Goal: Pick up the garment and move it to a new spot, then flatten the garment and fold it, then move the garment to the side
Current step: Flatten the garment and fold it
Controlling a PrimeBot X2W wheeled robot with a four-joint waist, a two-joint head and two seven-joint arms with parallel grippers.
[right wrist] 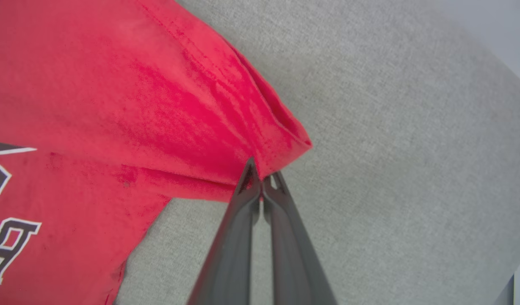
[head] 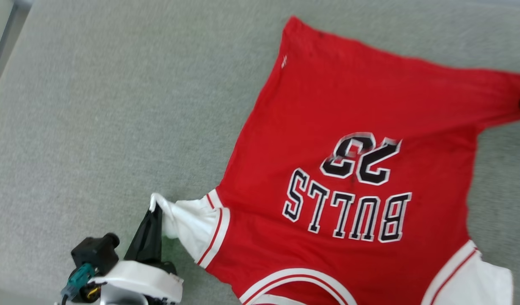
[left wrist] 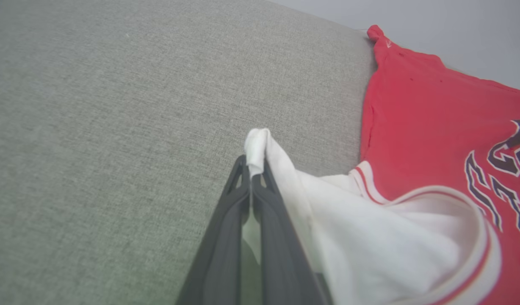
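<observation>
Grey woven cloth covers the tabletop [head: 95, 106], and the garment [head: 361, 127] lies chest-up on its right half, hem far, collar near. Your left tool [left wrist: 251, 163] is clamped on the white sleeve [left wrist: 370, 237] at the near left; your right tool [right wrist: 262, 178] pinches the red hem corner [right wrist: 285, 140] at the far right. This looks like the flattening step: next, swing the hem corner toward the near right while your left tool keeps hold of the sleeve. You have no container to deal with.

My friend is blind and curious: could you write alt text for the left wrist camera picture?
The left claw, shut, pinches the bunched tip of a white sleeve of a red jersey with black lettering, which lies spread on a grey fabric surface.
</observation>
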